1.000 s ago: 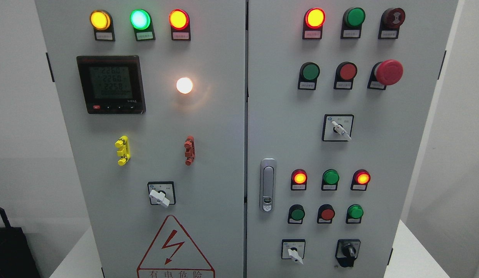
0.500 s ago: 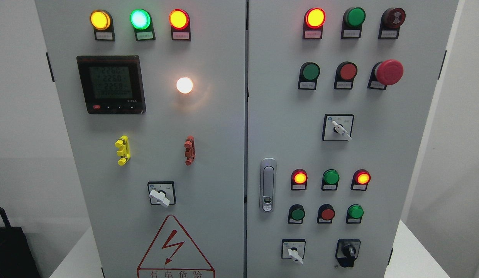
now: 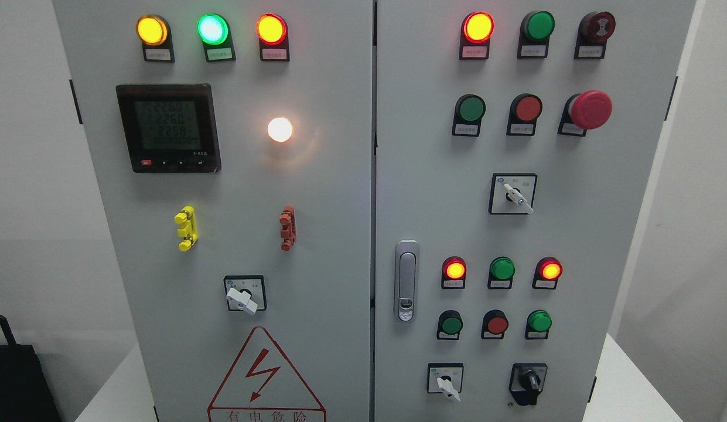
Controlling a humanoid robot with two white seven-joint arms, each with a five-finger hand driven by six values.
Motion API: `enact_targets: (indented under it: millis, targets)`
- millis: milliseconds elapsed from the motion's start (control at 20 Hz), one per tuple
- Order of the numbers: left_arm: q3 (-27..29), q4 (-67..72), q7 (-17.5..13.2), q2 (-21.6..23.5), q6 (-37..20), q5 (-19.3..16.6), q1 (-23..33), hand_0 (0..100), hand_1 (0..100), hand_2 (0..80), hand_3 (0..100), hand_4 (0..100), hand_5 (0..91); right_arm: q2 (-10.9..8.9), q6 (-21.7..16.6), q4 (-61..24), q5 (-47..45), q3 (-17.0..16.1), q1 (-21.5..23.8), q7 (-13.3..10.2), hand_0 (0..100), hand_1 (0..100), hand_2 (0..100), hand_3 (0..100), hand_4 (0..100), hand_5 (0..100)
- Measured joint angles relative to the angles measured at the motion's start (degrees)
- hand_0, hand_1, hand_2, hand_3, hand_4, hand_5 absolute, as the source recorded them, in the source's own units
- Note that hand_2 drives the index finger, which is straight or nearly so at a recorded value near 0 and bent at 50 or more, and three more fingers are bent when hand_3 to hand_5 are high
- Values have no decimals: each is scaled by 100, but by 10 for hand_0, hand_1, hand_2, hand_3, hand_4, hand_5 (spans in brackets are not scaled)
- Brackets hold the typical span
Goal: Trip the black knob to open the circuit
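**Black knob waits, no hand in view**

The black knob sits at about 5 o'clock on the cabinet, low on the right door, just right of a white selector. Neither hand shows, so how open their fingers are cannot be told. Placed low, the knob looks easy to reach from below. It is a dark, glossy rotary with a raised bar grip standing near upright on a square plate; the grey doors are smooth painted metal, the lamps domed plastic
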Motion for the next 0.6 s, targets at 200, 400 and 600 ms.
enact_targets:
  millis: [200,400,600]
  targets:
    - [0,0,0,0,0,0,0,120,389,0,0,0,0,-13,124,-138,0,-45,-66,0,975,784,0,880,802,778]
    - [0,0,0,0,0,0,0,120,389,0,0,0,0,-29,231,-236,0,-59,-196,0,979,788,0,883,804,778]
    - [0,0,0,0,0,0,0,120,389,0,0,0,0,-35,374,-283,0,-130,-403,0,985,789,0,888,807,781]
